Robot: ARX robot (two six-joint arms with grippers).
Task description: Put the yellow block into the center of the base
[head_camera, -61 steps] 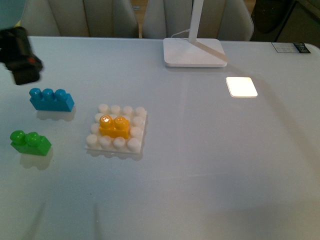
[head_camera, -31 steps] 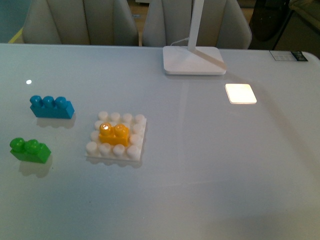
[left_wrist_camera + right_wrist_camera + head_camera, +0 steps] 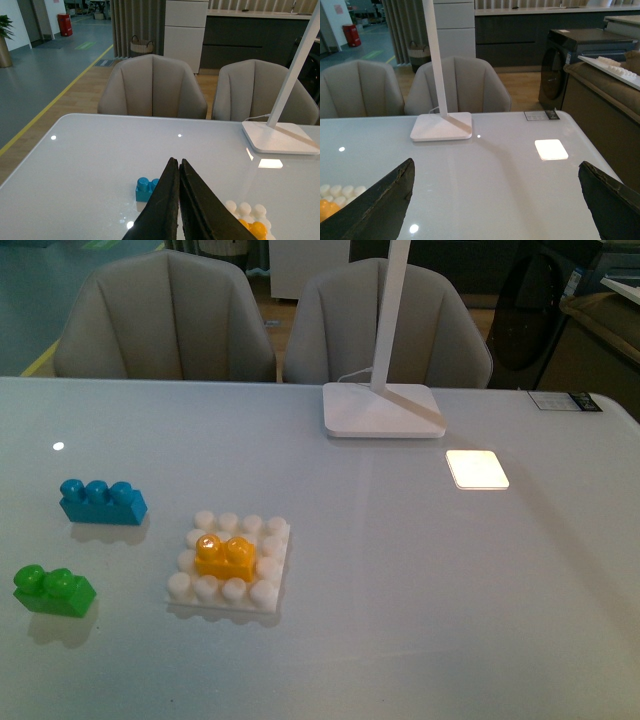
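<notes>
Yellow block [image 3: 225,557] seated mid-base [image 3: 230,590], beside closed left tool [image 3: 178,167].

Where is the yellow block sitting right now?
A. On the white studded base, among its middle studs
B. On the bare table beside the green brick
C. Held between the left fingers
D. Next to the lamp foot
A: in the front view the yellow block sits on the base, with white studs showing on all sides of it.
</notes>
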